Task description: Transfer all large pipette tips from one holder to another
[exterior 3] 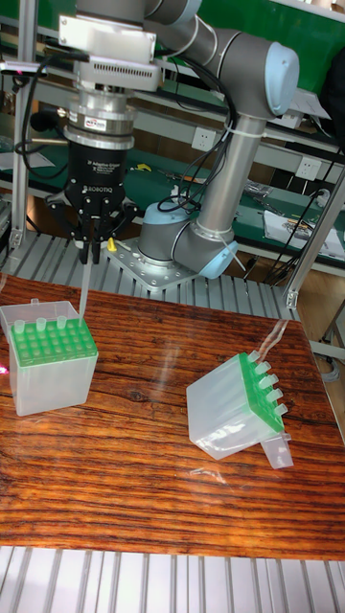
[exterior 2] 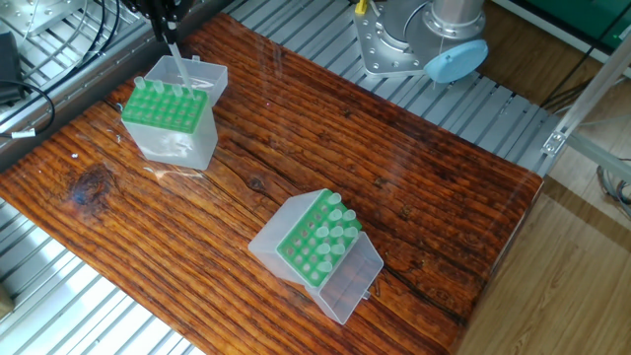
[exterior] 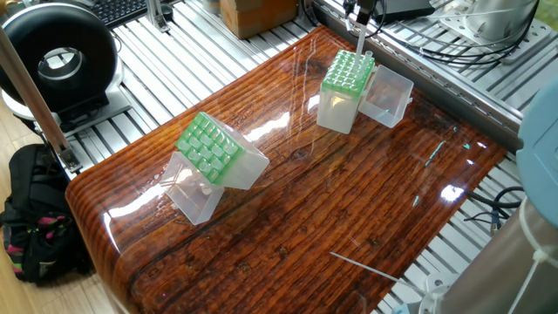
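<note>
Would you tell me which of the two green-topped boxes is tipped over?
The green-topped box farther from the gripper, tips pointing sideways; the other box stands upright.

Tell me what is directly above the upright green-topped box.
The gripper hangs above the upright box, holding one pipette tip pointing down. Whether its end enters a hole is hidden.

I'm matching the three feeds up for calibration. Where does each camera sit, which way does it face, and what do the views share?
One fixed view: high, beyond one table end, looking down its length; the arm blurs at the right edge.
The other fixed view: high on the opposite side; robot base at top.
Tall fixed view: low, front-on; most of the arm and gripper show.
Shared: upright box, tipped box, held tip.
</note>
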You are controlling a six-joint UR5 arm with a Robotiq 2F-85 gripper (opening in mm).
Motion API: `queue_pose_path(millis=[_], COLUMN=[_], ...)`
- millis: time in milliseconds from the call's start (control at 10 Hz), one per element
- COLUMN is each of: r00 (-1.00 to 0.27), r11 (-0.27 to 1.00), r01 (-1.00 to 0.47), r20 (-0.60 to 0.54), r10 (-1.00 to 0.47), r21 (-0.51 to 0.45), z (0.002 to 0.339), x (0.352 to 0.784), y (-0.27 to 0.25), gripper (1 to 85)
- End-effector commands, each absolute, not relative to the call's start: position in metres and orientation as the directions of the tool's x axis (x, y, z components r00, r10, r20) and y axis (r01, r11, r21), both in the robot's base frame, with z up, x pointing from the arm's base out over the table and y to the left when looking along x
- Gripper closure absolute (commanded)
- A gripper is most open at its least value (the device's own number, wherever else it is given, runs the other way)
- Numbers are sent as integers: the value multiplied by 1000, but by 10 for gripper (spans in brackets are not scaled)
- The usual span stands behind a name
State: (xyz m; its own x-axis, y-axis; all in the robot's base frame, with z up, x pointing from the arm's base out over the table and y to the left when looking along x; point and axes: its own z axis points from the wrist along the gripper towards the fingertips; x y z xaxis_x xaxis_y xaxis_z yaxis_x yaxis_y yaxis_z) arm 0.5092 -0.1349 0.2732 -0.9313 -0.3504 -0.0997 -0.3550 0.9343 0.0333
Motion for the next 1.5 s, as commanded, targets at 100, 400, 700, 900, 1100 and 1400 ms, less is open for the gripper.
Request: queue_pose_path(millis=[100, 400, 700, 900, 1100, 1400], r00=[-933, -934, -934, -933, -933, -935], r11=[936, 936, 936, 934, 934, 935], r01=[-350, -349, -350, -355, -356, -352], r20=[-106, -100, -92, -87, -78, -71], r10=[-344, -343, -345, -351, -353, -349], r21=[39, 45, 46, 36, 38, 41], z=[271, 271, 273, 274, 277, 280], x=[511, 509, 507, 507, 505, 501], y=[-129, -128, -131, -136, -138, -138], gripper=[717, 710, 710, 710, 710, 710])
